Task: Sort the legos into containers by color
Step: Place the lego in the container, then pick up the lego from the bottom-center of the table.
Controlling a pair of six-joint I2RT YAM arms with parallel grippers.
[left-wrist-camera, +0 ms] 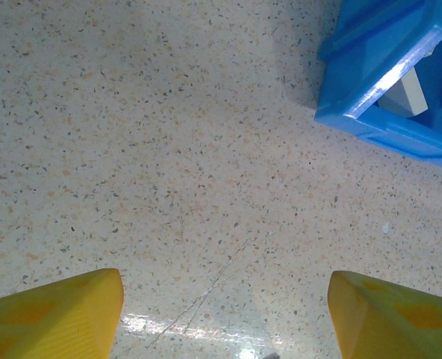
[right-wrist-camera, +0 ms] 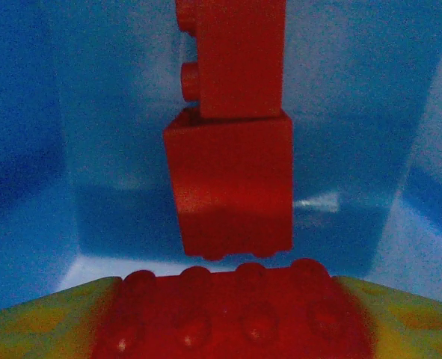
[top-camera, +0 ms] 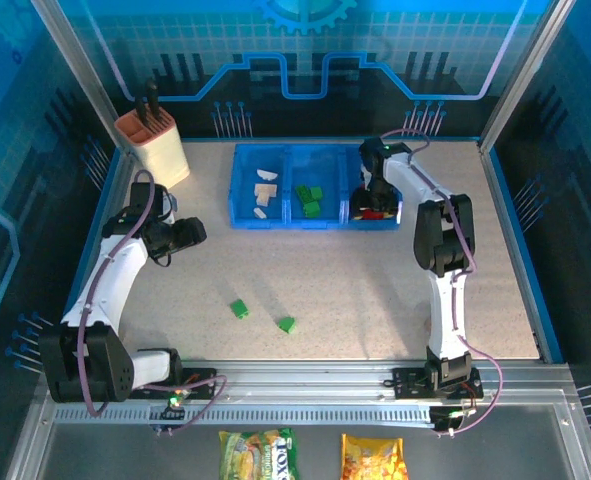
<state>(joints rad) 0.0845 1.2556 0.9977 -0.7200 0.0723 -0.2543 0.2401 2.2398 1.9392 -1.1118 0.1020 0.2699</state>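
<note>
Beige knife block [top-camera: 157, 148] stands far left, apart from the containers [top-camera: 275, 222]; snack packets [top-camera: 258, 452] lie beyond the near rail. Two loose green legos [top-camera: 239, 308] lie on the table [top-camera: 355, 290], front centre, well apart from the bins. Left bin holds cream legos [top-camera: 265, 188], middle bin green, right bin red. Right gripper [right-wrist-camera: 232, 321] is down in the right bin, opening around a red lego [right-wrist-camera: 235, 295], with two more just beyond. Left gripper [left-wrist-camera: 224, 314] is spread wide over bare table near the tray's corner.

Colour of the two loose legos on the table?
Green: left lego, right lego. Best in the top external view.
</note>
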